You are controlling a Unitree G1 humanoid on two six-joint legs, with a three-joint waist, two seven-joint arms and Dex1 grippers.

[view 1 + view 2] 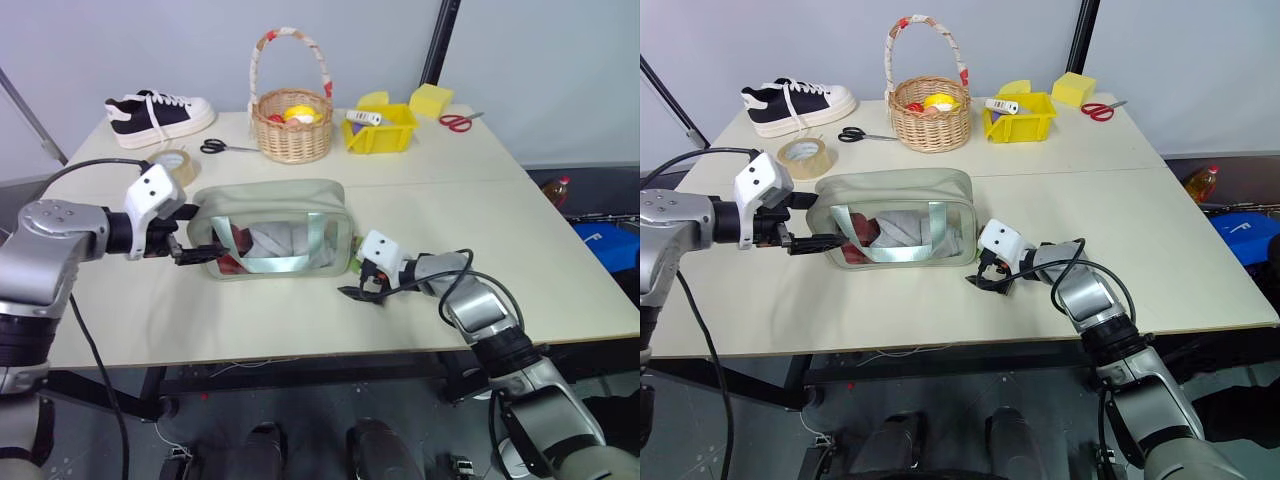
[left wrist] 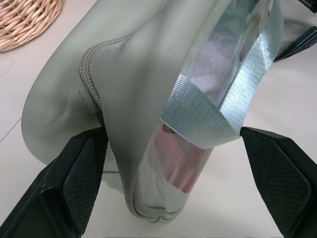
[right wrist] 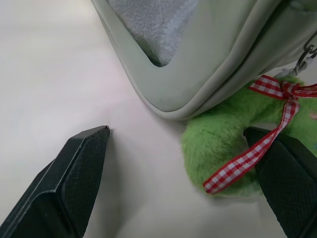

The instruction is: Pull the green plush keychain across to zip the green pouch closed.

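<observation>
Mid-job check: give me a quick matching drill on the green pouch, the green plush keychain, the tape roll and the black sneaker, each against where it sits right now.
Things:
1. green pouch
2. green plush keychain
3. tape roll
4. black sneaker

Places:
A. far left corner of the table
B. between the left gripper and right gripper, mid-table
C. at the pouch's right end, by the right gripper's open fingers
D. just behind the left gripper

Pairs: 1-B, 2-C, 3-D, 4-A

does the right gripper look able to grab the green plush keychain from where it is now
Probably yes: the right gripper is open, the green plush keychain lies against one finger beside the pouch's corner, nothing between.
</observation>
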